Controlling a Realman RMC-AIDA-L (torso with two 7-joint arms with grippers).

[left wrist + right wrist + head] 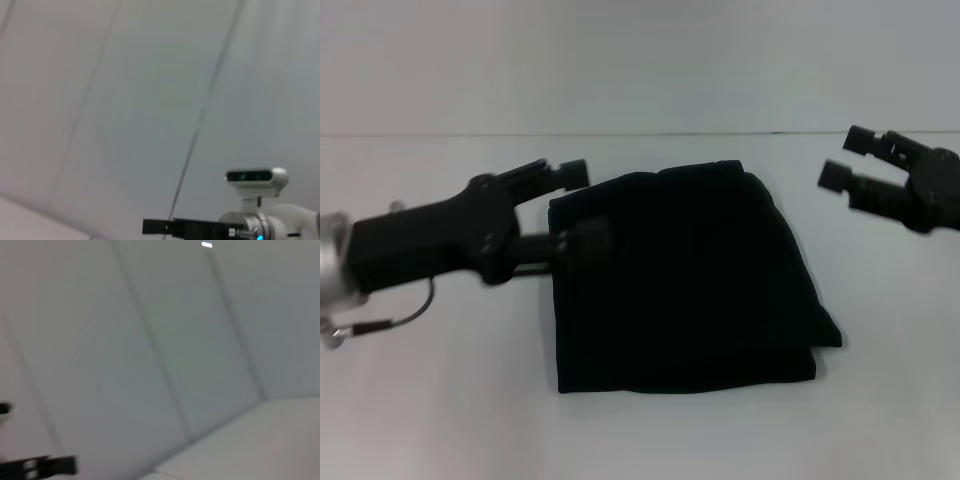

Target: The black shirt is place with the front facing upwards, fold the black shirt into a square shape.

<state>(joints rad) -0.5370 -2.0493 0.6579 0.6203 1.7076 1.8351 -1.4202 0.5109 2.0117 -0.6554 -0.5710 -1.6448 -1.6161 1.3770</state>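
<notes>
Left end effector [575, 205], fingers spread, hovers above the left edge of the folded soft black shirt [685, 280] on the white counter [440, 400]; right end effector [848, 158], also spread, hovers apart. Lettering hidden.

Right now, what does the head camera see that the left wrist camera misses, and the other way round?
Only the head view shows the black shirt, folded into a rough square on the white table. It also shows the left gripper, open above the shirt's left edge, and the right gripper, open and hanging clear of the shirt's far right corner.

Only the left wrist view shows the right arm's wrist camera against a pale panelled wall.

Both views share little beyond the pale wall and black parts of the robot.
</notes>
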